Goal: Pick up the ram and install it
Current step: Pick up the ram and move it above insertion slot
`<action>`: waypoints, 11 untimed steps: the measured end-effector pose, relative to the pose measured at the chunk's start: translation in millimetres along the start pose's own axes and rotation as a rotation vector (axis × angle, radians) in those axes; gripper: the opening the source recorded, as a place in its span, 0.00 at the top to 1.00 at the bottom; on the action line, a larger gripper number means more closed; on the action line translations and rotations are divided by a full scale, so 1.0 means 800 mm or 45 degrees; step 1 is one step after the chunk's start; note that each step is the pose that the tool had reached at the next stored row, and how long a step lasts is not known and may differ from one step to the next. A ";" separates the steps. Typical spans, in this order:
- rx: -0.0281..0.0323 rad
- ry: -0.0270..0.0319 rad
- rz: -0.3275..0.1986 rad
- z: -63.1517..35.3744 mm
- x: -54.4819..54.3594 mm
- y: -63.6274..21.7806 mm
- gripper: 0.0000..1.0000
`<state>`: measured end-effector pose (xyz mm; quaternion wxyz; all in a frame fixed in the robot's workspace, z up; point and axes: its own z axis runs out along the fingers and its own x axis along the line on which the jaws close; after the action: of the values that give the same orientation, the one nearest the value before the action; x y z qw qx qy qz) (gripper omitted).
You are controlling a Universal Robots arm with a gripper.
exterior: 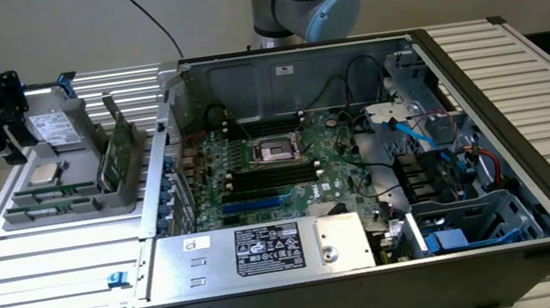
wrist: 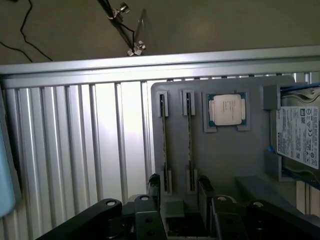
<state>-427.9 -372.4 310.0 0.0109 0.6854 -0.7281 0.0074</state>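
Observation:
Two ram sticks stand on edge in slots of a grey parts tray (wrist: 220,160). In the wrist view I look down on their thin edges: one ram stick (wrist: 163,145) and a second ram stick (wrist: 189,145) beside it. In the exterior view the green ram (exterior: 123,153) stands in the tray (exterior: 72,207) at the exterior view's left of the open computer case. My gripper (exterior: 6,143) hovers above the sticks. It is open, its black fingers (wrist: 154,186) spread with nothing between them, as the gripper (wrist: 179,192) looks down over the sticks' ends.
The tray also holds a square silver processor (wrist: 226,109) and a grey drive box (wrist: 300,137). The open computer case (exterior: 528,110) shows the motherboard with black memory slots (exterior: 272,174), cables and a power supply (exterior: 267,250). All of it rests on a ribbed aluminium table (wrist: 75,145).

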 end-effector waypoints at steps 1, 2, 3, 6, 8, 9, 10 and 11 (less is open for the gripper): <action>-0.0001 0.0001 0.000 0.002 0.000 0.000 0.57; -0.0003 0.0002 0.000 0.005 0.000 0.000 0.57; -0.0002 0.0001 0.000 0.007 0.000 0.000 0.57; -0.0001 0.0000 0.000 0.014 0.000 0.000 0.57; -0.0002 0.0001 0.000 0.018 0.000 -0.001 0.57; -0.0002 0.0001 0.000 0.021 0.000 -0.001 0.57; -0.0001 0.0001 0.000 0.023 0.000 -0.001 0.57; -0.0003 0.0002 0.000 0.025 0.001 -0.001 0.57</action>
<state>-427.4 -373.5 290.1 0.0110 0.6854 -0.7280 0.0074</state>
